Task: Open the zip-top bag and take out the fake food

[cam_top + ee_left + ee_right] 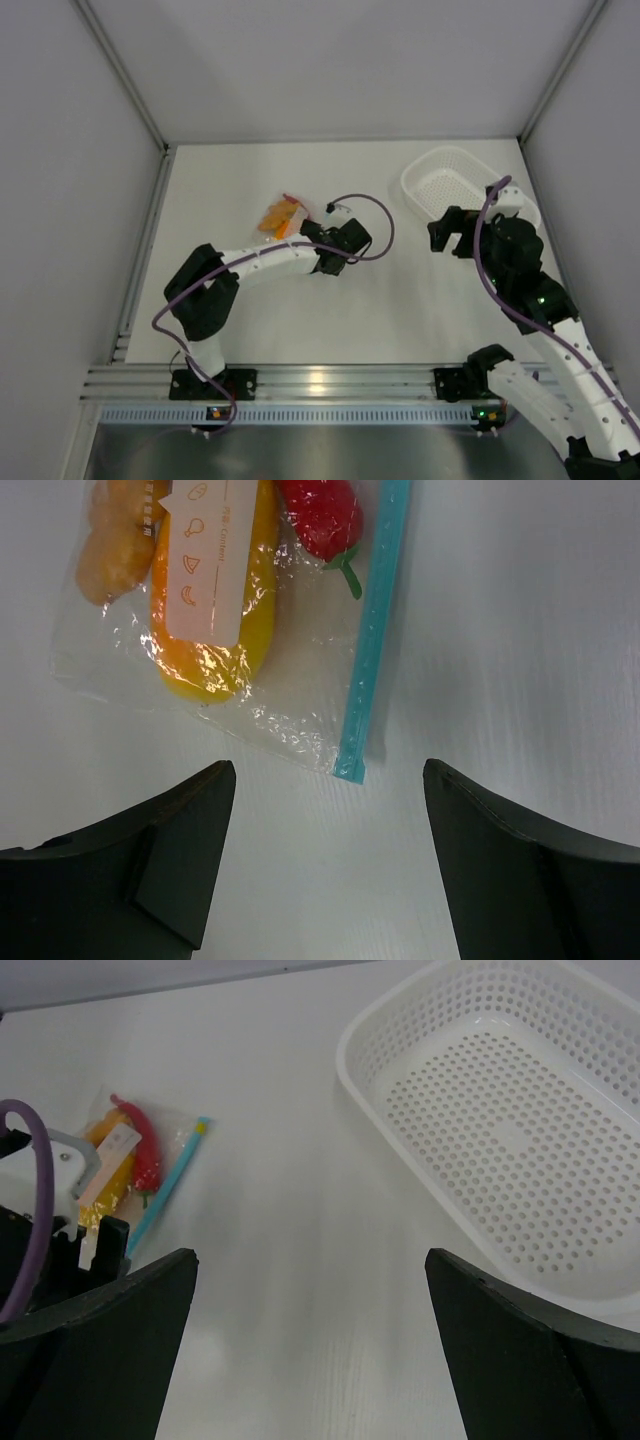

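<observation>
On the zip-top bag (290, 720), a white label (215, 560) shows orange food icons; its print is unreadable. Left fingers (150, 870) and right fingers (110, 1350) stand wide, holding nothing.

Top camera looks down from afar; left wrist views the bag (285, 685) closely at twelve o'clock, right wrist farther off at nine o'clock.

Left arm (265, 262): elbow folded near base, forearm stretched forward and to the right. Left gripper (328, 775) low, jaws apart, nothing between them. Right arm (545, 310): raised, wrist bent. Right gripper (310, 1260) aimed left, jaws wide, empty.
</observation>
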Tool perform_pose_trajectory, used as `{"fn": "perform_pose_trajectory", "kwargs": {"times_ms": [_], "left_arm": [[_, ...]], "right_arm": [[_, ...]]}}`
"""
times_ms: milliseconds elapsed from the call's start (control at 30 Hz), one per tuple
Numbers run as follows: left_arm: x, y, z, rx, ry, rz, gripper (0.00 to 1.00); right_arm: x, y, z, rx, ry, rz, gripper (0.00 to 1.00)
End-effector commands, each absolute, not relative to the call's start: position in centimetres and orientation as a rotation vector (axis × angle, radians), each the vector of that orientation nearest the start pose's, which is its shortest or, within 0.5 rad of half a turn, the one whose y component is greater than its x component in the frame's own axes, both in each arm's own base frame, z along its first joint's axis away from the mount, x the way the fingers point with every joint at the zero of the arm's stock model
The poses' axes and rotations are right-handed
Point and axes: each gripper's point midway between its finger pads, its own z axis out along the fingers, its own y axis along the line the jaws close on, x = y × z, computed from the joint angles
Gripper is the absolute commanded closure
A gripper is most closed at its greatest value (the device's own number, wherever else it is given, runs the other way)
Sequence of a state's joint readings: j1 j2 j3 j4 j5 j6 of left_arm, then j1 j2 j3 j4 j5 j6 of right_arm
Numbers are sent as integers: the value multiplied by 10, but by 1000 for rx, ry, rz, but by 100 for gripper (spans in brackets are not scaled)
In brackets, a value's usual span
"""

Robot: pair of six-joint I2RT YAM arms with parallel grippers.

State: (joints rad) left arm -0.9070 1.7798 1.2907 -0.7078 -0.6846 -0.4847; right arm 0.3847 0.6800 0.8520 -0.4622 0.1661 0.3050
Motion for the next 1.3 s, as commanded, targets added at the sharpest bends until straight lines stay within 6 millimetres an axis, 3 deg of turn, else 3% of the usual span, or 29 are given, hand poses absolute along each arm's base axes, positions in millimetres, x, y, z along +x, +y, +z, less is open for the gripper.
{"fn": "perform_pose_trajectory", "kwargs": {"times_ms": [0,233,500,667,767,833,1033,1067,1267], "left_arm": [[315,-230,99,322,2291,454,19],[318,-219,61,401,2296,635,30],[317,-212,25,477,2316,759,30],[317,-208,19,484,2306,797,37],[319,-208,19,475,2303,800,48],[320,-208,19,464,2308,793,67],[327,-213,26,437,2294,772,86],[330,-214,28,430,2292,766,99],[334,-224,49,415,2298,674,100]], "right_arm": [[255,91,274,26,1857,347,0],[254,89,274,25,1853,338,1],[254,88,273,16,1856,331,0],[253,89,274,13,1852,334,1],[253,88,276,13,1846,333,1],[252,89,276,10,1846,337,1],[252,91,276,2,1847,347,0],[252,91,277,1,1844,349,1],[250,89,278,0,1842,340,1]]}}
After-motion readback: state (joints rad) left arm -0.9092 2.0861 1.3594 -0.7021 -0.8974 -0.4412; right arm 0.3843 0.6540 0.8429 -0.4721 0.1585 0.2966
